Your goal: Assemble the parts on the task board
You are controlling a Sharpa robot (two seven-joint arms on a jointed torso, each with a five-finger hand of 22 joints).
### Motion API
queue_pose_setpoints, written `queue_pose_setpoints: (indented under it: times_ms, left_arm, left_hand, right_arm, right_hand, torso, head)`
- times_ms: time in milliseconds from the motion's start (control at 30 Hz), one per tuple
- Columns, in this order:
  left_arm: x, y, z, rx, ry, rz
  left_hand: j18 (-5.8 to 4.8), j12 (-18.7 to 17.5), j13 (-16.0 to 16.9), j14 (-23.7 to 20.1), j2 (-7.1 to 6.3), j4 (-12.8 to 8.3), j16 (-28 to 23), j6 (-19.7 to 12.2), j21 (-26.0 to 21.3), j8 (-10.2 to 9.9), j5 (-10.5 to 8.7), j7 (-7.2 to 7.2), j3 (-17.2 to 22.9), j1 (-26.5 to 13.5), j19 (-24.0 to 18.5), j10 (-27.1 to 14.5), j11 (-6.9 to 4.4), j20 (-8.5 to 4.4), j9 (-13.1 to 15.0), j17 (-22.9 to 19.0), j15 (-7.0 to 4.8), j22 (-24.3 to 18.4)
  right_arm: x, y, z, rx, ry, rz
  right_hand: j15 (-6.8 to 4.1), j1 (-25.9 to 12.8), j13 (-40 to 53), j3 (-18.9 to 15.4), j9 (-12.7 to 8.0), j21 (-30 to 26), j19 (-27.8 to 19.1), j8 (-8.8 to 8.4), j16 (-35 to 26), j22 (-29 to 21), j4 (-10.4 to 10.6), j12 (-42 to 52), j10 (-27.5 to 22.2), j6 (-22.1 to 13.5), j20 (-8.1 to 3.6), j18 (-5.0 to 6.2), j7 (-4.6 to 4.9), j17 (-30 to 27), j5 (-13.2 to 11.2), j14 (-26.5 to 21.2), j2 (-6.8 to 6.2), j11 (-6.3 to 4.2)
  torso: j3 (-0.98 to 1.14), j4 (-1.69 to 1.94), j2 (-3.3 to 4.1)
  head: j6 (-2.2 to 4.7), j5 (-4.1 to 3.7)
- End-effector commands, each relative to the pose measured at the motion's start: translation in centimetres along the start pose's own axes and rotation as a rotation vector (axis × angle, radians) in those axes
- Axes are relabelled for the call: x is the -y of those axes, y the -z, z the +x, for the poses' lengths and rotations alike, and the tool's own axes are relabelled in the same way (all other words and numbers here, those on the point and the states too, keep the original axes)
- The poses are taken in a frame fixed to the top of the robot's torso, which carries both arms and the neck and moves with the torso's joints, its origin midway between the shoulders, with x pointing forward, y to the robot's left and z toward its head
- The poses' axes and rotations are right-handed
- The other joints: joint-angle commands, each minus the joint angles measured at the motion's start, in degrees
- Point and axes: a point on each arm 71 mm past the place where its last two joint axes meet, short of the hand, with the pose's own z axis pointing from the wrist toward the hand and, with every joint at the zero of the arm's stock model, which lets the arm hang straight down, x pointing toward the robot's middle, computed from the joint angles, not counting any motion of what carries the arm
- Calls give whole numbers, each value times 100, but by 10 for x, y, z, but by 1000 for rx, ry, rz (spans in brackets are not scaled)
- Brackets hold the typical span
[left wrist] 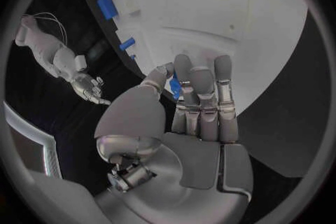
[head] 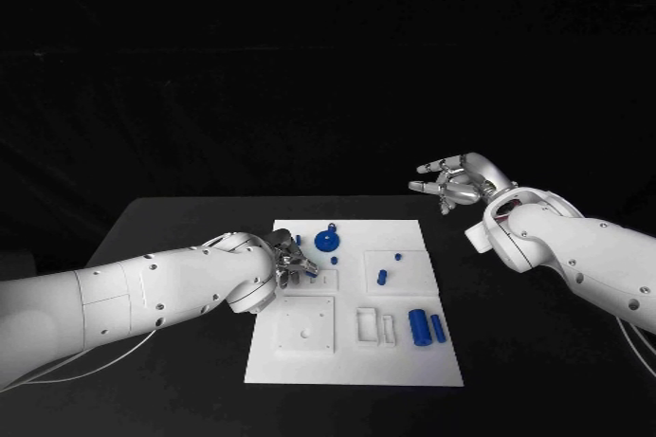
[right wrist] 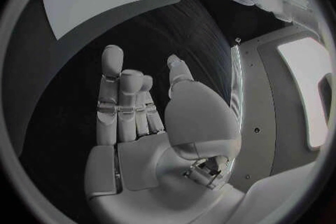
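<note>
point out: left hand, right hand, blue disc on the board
left hand [left wrist: 199, 103], left wrist view, on the fingers.
right hand [head: 455, 183], head view, middle of the hand.
blue disc [head: 327, 241], head view, on its face.

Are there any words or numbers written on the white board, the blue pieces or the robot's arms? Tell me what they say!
None: there are no words, numbers or signs to read in these pictures.
The task board is plain white, with no print on it.
The blue parts carry no marks.
The left hand and right hand and their white arms show only small dark dots, no letters.
</note>
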Motion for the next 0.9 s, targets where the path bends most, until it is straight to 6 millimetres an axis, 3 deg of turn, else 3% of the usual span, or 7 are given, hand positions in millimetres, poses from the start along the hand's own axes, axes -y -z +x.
queue_pose_setpoints:
  times_ms: [33,900]
  left_arm:
    - [1,0,3,-21,-38,2]
    - [2,1,9,-63,-85,10]
  left_hand:
    - [-61,-4,14,-13,71,-159,4,951,-149,21,-39,-537,187,77,63,188,-105,0,799,-4,-4,165]
    - [-71,68,140,-56,76,-178,128,972,-1279,79,-28,-544,164,62,447,188,-87,42,850,37,19,1439]
  right_arm:
    - [-2,0,0,-1,-2,-11]
    - [0,0,0,-7,-2,-4]
  right_hand:
    - [-12,-27,-5,8,2,17,207,-24,-7,-7,-25,18,-43,52,39,78,0,5,22,-19,38,11]
    - [-11,-44,-18,14,1,7,205,-25,-11,-25,-3,16,-51,44,40,80,3,7,34,-18,37,12]
  torso:
    - [-1,-1,-2]
    - [-1,3,-5]
  head:
    - [-12,-3]
    - [-59,-16]
